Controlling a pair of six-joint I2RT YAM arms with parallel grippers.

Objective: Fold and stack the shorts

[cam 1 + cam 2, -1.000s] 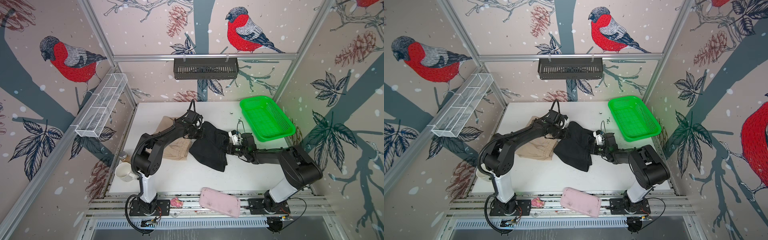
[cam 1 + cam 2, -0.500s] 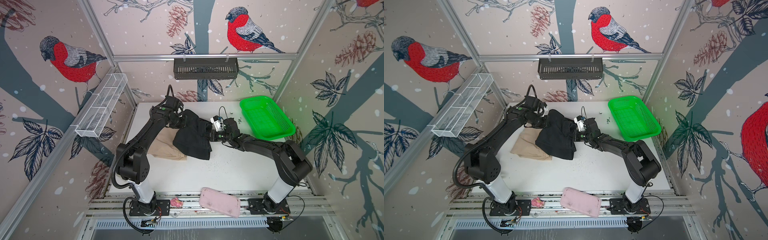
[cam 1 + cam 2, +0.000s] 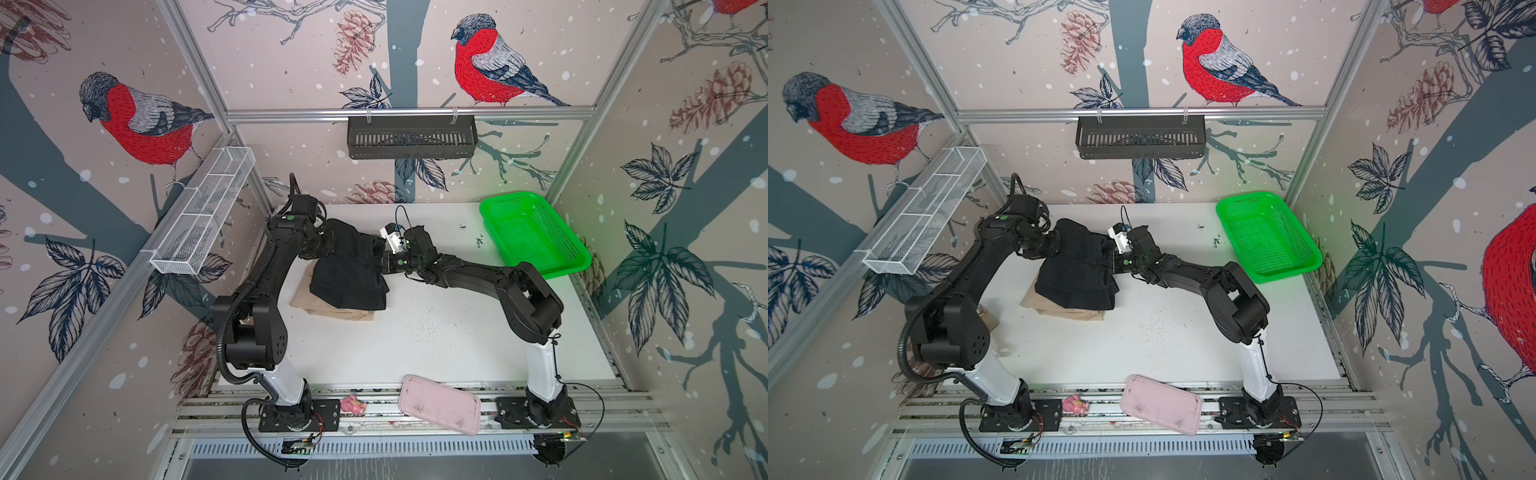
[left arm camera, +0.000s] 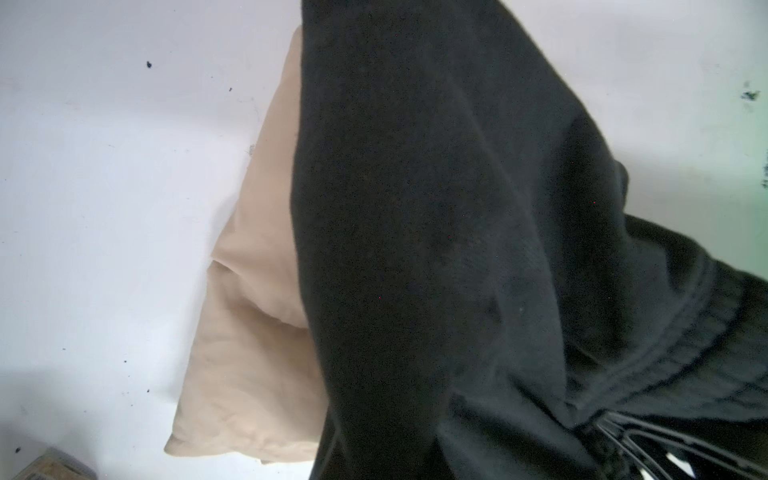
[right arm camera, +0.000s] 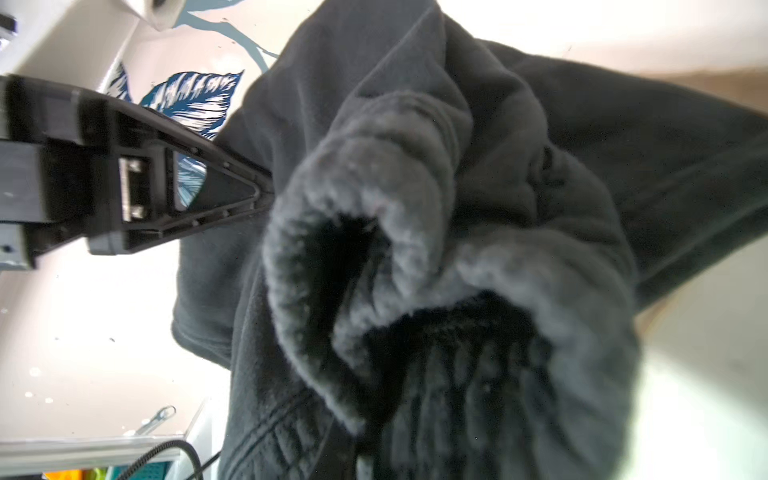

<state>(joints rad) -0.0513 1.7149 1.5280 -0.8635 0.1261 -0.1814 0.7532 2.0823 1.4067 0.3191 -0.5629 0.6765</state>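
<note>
Black shorts (image 3: 349,276) hang from the left gripper (image 3: 331,246) and right gripper (image 3: 381,262), both clamped on cloth. Best lowered evenly onto the beige shorts (image 3: 332,311), edges aligned

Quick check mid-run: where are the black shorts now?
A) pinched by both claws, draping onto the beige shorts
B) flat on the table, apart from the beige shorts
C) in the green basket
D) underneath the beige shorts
A: the left claw and right claw each pinch the raised top edge of the black shorts, whose lower part drapes over the beige shorts.
</note>
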